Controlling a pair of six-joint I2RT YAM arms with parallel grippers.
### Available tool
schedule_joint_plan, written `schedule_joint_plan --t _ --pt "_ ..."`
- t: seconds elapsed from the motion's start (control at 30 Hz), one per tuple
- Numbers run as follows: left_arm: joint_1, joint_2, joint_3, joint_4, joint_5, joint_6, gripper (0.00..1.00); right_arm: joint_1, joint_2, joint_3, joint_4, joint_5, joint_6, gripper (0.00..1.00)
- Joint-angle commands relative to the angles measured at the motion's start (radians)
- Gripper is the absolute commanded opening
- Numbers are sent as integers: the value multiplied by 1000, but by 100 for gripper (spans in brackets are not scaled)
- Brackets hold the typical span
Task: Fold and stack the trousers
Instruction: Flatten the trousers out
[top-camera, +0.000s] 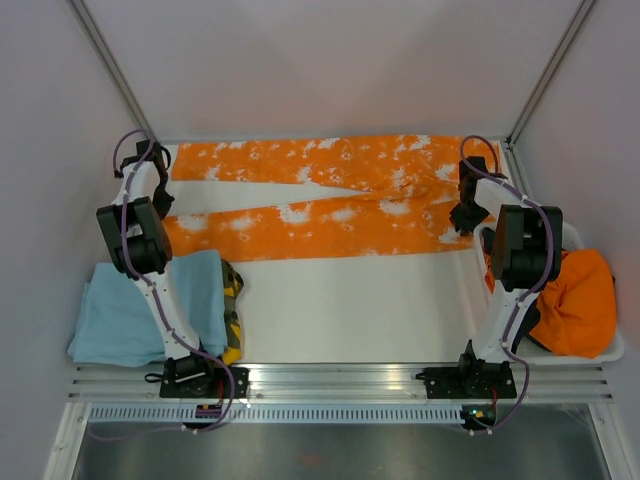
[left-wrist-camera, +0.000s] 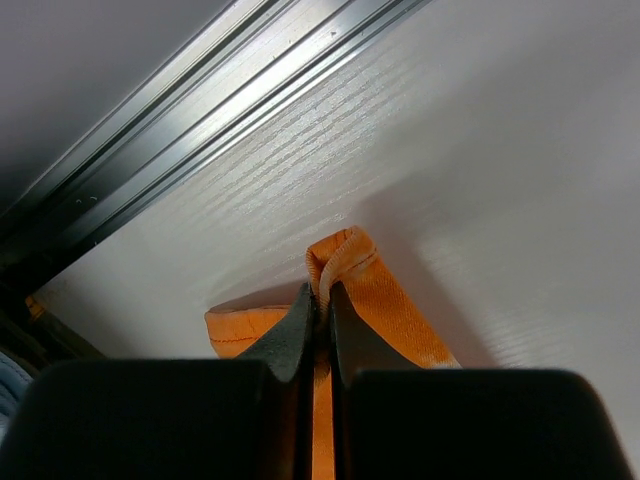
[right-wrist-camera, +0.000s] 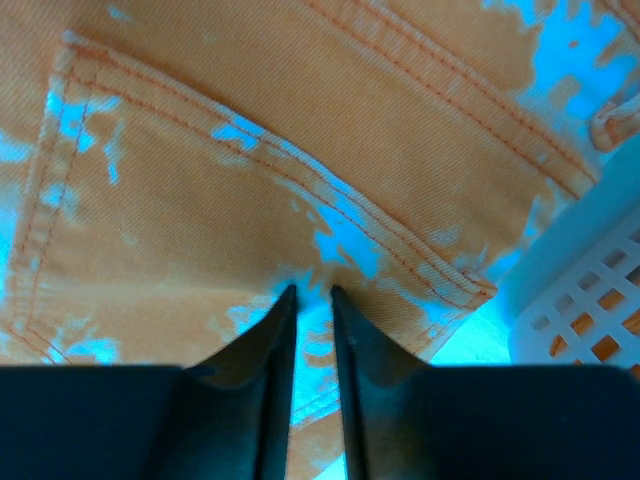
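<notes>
The orange trousers (top-camera: 320, 200) with white bleached patches lie spread across the far part of the table, legs pointing left and waist at the right. My left gripper (top-camera: 160, 205) is at the near leg's end. In the left wrist view it (left-wrist-camera: 322, 295) is shut on the leg hem (left-wrist-camera: 385, 300), which bunches up between the fingertips. My right gripper (top-camera: 465, 222) is at the waist end. In the right wrist view it (right-wrist-camera: 312, 292) is slightly open at the trousers (right-wrist-camera: 250, 150) near a back pocket seam.
A folded light blue garment (top-camera: 120, 310) and a camouflage garment (top-camera: 232, 300) lie at the near left. A white basket (top-camera: 600, 350) at the right holds an orange garment (top-camera: 585, 300); its wall shows in the right wrist view (right-wrist-camera: 590, 300). An aluminium rail (left-wrist-camera: 200, 130) runs beside the left gripper.
</notes>
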Motion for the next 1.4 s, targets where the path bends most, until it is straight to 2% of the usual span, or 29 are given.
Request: schedule_joint_plan --t 0.0,0.07,0.1,0.2,0.4,0.57,0.63,0.67,0.7,0.73,0.8,0.93,1.1,1.27,1.37 --pt "17 -49 5 37 -68 69 2 -11 21 33 -84 9 -99 30" --pt "17 -61 -2 85 -45 94 2 4 27 82 -41 -33 -172 36" --pt "17 -64 -2 103 -18 103 2 18 31 108 -29 -50 -198 42" --pt "6 -67 15 148 21 129 2 38 41 246 32 -139 -260 53" --pt "-15 -74 7 287 131 163 3 58 59 360 180 -305 -298 70" --pt "-15 -19 67 214 87 74 6 63 125 421 201 -360 -278 73" --pt "-17 3 119 128 33 59 25 66 137 432 212 -374 -274 74" --pt "-17 14 130 107 1 54 38 67 145 432 218 -380 -274 78" --pt "-15 12 137 76 -14 50 69 69 148 432 229 -386 -272 80" --pt "-15 6 137 71 -27 50 82 70 154 435 227 -391 -272 82" --pt "-15 -23 131 70 -53 53 97 70 163 436 232 -391 -266 86" --pt "-15 -78 116 48 -59 38 100 70 180 444 240 -396 -258 90" --pt "-15 -133 59 53 45 -32 100 50 200 495 181 -288 -207 98" --pt "-20 -147 2 298 309 -73 96 -51 226 508 260 -380 -110 98" --pt "-43 -94 22 457 378 -122 95 -68 274 585 260 -351 -108 98"
